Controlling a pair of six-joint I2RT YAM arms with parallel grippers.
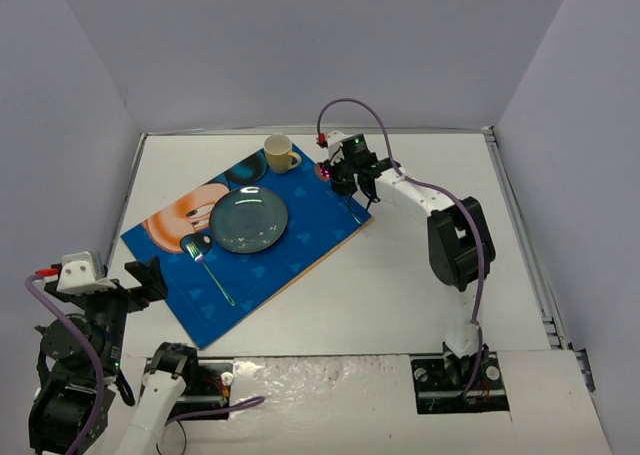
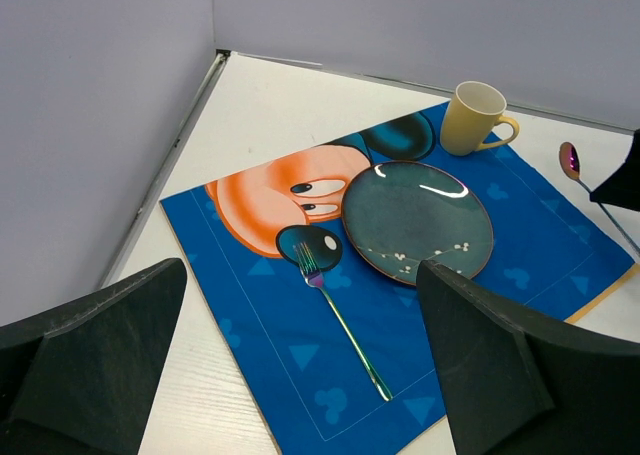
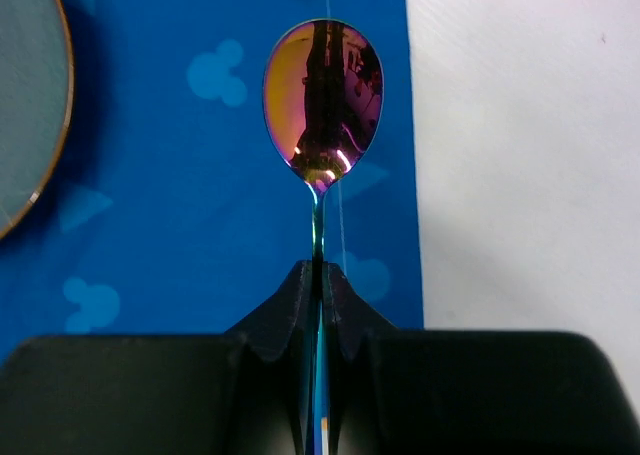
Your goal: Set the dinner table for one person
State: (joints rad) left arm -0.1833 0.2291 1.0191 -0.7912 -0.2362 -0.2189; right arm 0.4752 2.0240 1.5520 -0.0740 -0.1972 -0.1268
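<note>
**A:** What has the right gripper [image 3: 318, 275] got?

**B:** The spoon [image 3: 322, 100]. Its jaws are pinched right together on the thin handle just behind the bowl, which pokes out ahead of the fingertips. It hangs to the right of the plate [image 1: 248, 220] and a little farther back, over the edge of the placemat [image 1: 300, 245].

**A:** How will it handle?

**B:** I'd say light, stiff and not fragile, but polished and slick. A handle that narrow could swivel between the pads. Holding nearer the middle would probably balance it better.

**A:** And the arm?

**B:** It is reaching out from its base, elbow raised, wrist tipped down and turned towards the plate.

**A:** The other one?

**B:** The left gripper [image 1: 150, 275] is spread wide and holds nothing. Its arm is folded low, well to the near left of the plate.

**A:** The rest?

**B:** The fork [image 1: 208, 265] is just left of the plate and the cup [image 1: 280, 153] behind it. The white table [image 1: 400, 285] spreads out on every side of the plate, under the mat.
</note>
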